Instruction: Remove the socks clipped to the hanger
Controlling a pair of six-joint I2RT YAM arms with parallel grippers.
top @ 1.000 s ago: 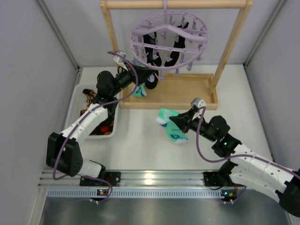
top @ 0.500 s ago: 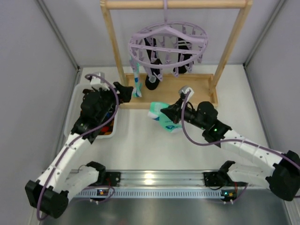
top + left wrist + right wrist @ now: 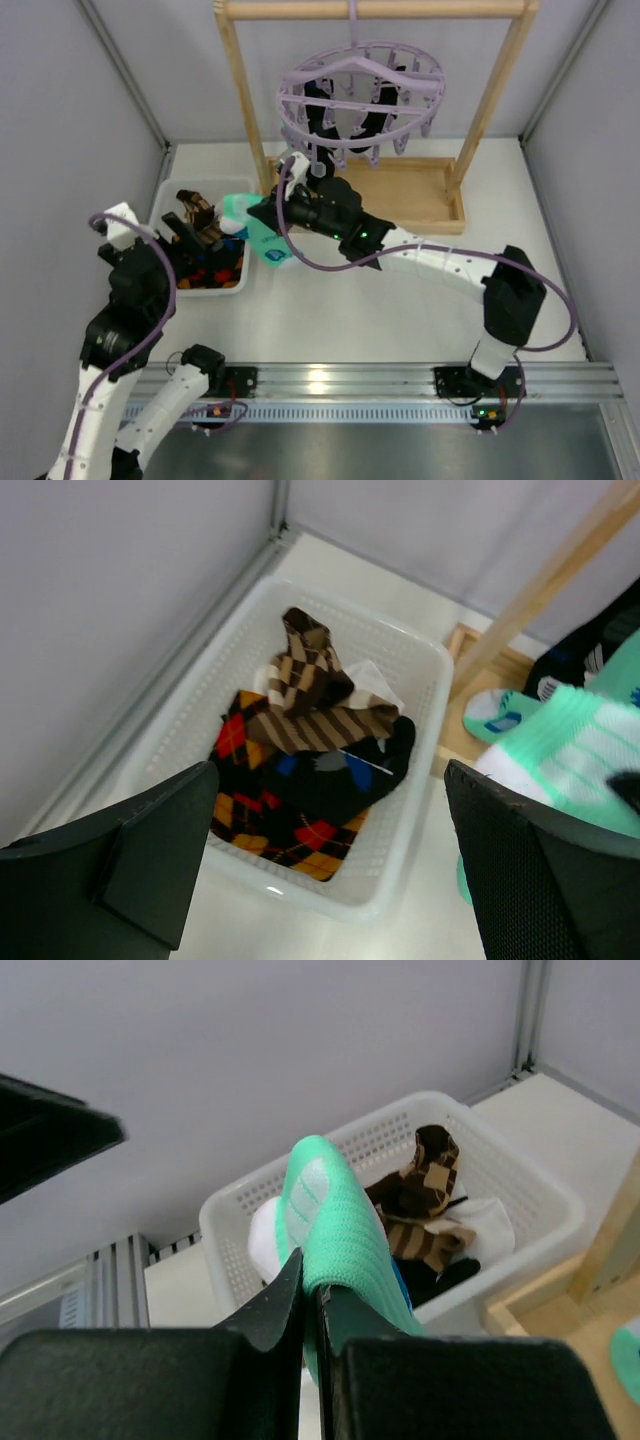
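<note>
Top view: the lilac hanger (image 3: 362,92), with black socks (image 3: 328,118) clipped on, hangs from the wooden frame (image 3: 232,70). The right pincer (image 3: 265,218) grips a mint-green sock (image 3: 262,245) beside the white basket (image 3: 160,205) on the table (image 3: 400,300).
Left wrist: the left pincer (image 3: 330,780) is spread wide above the basket.
Right wrist: the jaws are clamped on the mint-green sock.

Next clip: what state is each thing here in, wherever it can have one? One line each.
right hand, shut on the mint sock, near the basket
left hand, open, empty
mint sock, pinched in the right hand, off the hanger
hanger, hooked on the frame
black socks, clipped to the hanger
basket, holding socks
brown sock, lying in the basket
red-orange socks, lying in the basket
</note>
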